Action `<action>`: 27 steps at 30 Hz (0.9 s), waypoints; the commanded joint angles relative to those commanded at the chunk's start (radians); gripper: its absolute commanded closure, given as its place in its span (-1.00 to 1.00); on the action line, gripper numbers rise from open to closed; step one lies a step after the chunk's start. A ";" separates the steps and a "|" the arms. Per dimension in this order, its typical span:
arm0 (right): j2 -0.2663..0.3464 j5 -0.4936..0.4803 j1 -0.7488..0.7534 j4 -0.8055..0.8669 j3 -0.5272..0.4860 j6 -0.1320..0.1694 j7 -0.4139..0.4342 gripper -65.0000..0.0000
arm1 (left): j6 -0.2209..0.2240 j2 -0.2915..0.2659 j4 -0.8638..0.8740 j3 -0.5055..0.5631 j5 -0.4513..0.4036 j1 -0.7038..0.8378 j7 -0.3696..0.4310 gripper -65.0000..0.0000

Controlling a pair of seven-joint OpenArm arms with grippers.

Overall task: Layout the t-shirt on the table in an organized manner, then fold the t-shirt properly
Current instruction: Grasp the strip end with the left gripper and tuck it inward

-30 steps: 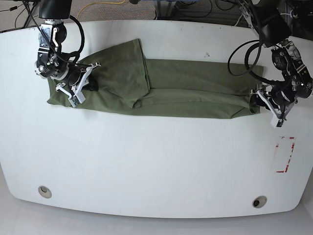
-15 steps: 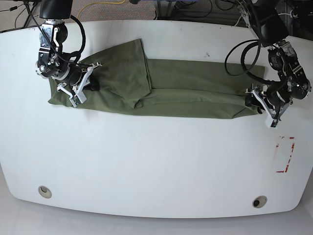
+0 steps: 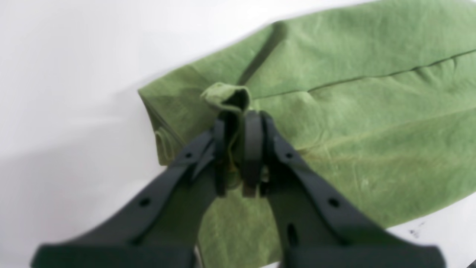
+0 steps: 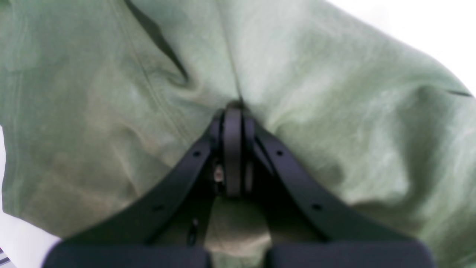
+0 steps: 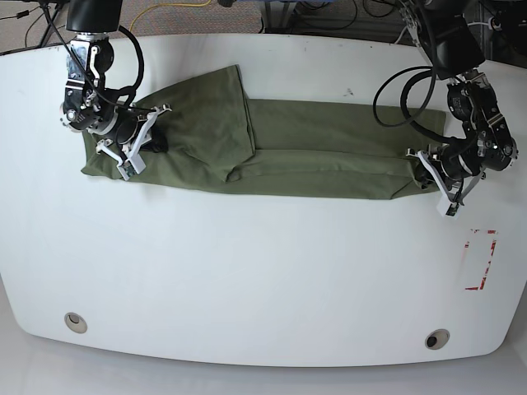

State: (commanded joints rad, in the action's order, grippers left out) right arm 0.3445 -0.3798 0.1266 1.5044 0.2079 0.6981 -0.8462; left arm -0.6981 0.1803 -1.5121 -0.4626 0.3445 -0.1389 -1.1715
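The olive-green t-shirt [image 5: 313, 148] lies as a long folded band across the far half of the white table [image 5: 263, 271], with a sleeve part doubled over at its left [image 5: 206, 115]. On the right of the base view my left gripper [image 5: 423, 169] is shut on the shirt's right end. In the left wrist view the gripper [image 3: 238, 116] pinches a raised fold of the t-shirt [image 3: 353, 111] near its corner. My right gripper [image 5: 155, 142] is shut on the cloth near the left end. In the right wrist view the gripper [image 4: 232, 111] presses into the t-shirt [image 4: 111, 111], which fills the view.
A red tape rectangle [image 5: 480, 260] marks the table at the right. Two round metal grommets [image 5: 75, 322] [image 5: 436, 338] sit near the front edge. Cables [image 5: 206, 8] run behind the table's far edge.
My left gripper has moved slightly left and inward, still holding the shirt's right end, so that end has bunched a little. The right gripper has barely moved.
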 joint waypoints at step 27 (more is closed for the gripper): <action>0.000 0.000 0.000 -0.002 0.005 0.000 0.000 1.00 | 0.000 0.157 -0.143 -0.023 0.000 0.212 -0.002 0.91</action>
State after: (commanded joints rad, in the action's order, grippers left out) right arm 0.3445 -0.3798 0.1266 1.5029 0.2125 0.6981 -0.8462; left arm -0.6981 0.3368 -1.6548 -0.4856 0.3445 0.0729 -1.1730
